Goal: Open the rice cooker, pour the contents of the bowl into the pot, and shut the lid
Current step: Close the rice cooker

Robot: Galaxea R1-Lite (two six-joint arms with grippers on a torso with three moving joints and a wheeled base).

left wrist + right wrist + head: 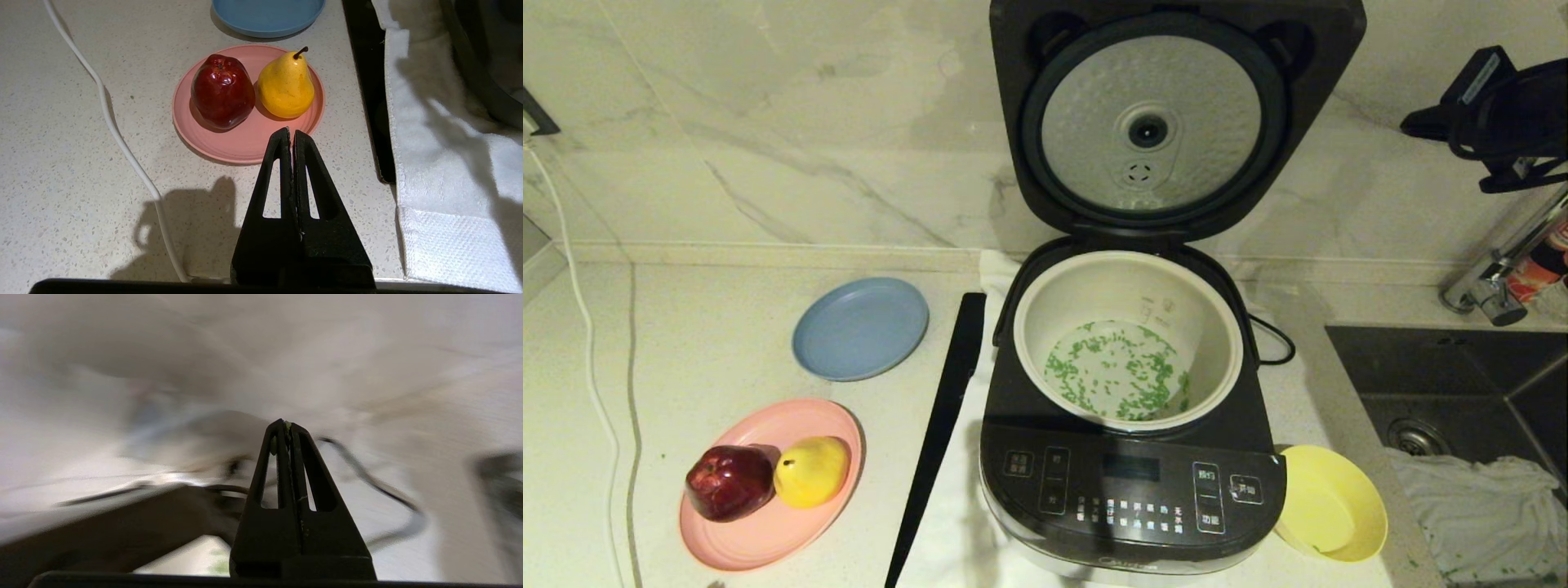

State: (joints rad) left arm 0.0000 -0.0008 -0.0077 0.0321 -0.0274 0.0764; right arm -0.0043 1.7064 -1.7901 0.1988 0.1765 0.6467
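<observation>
We see the right gripper (289, 424) pressed fully shut, holding nothing, a green speck stuck at its tips. The left gripper (291, 131) hangs closed and empty near the pink plate (229, 147). The contents (1117, 371) lie in the pot (1129, 269); the lid (1176, 114) stands open, and the bowl (1331, 502) rests empty against the rice cooker (1131, 490).

The rice cooker (1131, 490) looks like glossy dark plastic, and under the lid (1152, 122) there's a dimpled silvery metal plate. Its pot (1129, 282) is smooth matt cream inside, and the yellow bowl (1331, 502) is plain smooth plastic. The speckled stone-like counter (711, 327) has a white woven cloth (445, 196), a shiny red apple (222, 92), and a metal sink (1445, 384) far right.
</observation>
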